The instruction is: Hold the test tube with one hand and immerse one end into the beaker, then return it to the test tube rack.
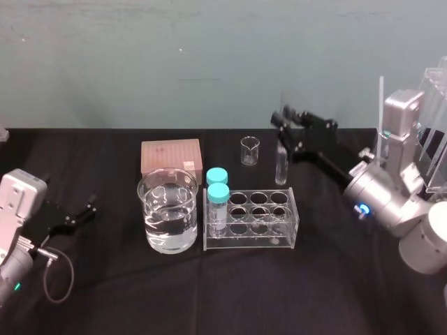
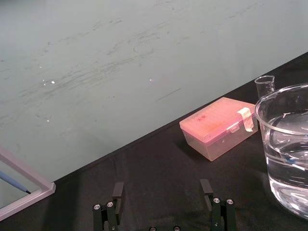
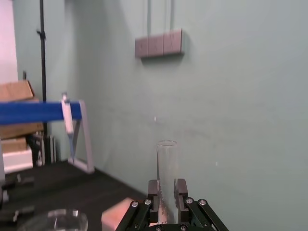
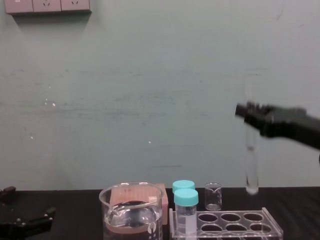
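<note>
Observed a black tabletop (image 1: pixel 335 293) set against a plain teal wall. Found the right tool (image 1: pixel 281 124) raised over the far right of the scene, clamped on the upper part of the test tube (image 1: pixel 281 166). Found the left tool (image 1: pixel 89 211) low at the near left, fingers apart, gripping nothing, well apart from the glassware. Located the beaker (image 1: pixel 167 209) left of centre, about half full of clear liquid, just beside the left end of the test tube rack (image 1: pixel 262 237). Noted the tube upright, rounded end down, hanging in air over the rack's far right corner, touching nothing below. Recorded two teal-capped vials (image 1: pixel 218 202) in the rack's left holes, a tiny beaker (image 1: pixel 250 150) beyond the rack, and a pink box (image 1: pixel 171 155) beyond the large beaker.

Judged as the transfer stage: tube out of the rack, immersion not yet made. Required next: a carry leftward, tube kept plumb and high enough to pass the vial caps and the beaker's rim, then a slow descent through the mouth until the rounded end sits under the liquid. Advised against any contact between glass and rim.
</note>
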{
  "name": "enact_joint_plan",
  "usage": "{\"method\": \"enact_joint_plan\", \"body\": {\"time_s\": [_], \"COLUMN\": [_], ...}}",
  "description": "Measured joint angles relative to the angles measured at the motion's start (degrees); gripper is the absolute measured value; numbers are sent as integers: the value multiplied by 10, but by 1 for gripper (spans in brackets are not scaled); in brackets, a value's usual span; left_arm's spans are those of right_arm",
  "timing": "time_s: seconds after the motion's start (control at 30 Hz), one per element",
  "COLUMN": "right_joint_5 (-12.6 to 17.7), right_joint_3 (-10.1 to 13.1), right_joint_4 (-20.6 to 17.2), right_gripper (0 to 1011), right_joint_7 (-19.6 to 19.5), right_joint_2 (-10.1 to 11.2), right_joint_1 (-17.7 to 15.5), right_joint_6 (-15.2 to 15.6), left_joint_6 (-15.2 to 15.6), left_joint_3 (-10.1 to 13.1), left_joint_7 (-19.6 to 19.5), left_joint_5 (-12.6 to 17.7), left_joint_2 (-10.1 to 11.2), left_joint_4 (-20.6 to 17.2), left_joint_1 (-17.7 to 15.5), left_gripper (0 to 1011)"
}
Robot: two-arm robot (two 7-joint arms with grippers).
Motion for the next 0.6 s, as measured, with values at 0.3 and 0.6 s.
{"method": "enact_joint_plan", "body": {"time_s": [0.3, 0.6], "right_joint_5": [13, 6], "right_joint_3": [20, 26], "right_joint_4": [-38, -41], "right_gripper": [227, 227], "right_joint_7": [-3, -15], "right_joint_2": [9, 13], "right_joint_1": [11, 26], "right_joint_6": [-5, -5], "left_joint_6": [0, 0], "left_joint_3": [0, 0], "left_joint_7": [0, 0], "left_joint_5": [0, 0], "left_joint_2": [0, 0], "left_joint_4": [0, 0], "left_joint_1": [0, 0], "left_gripper": [1000, 1000]}}
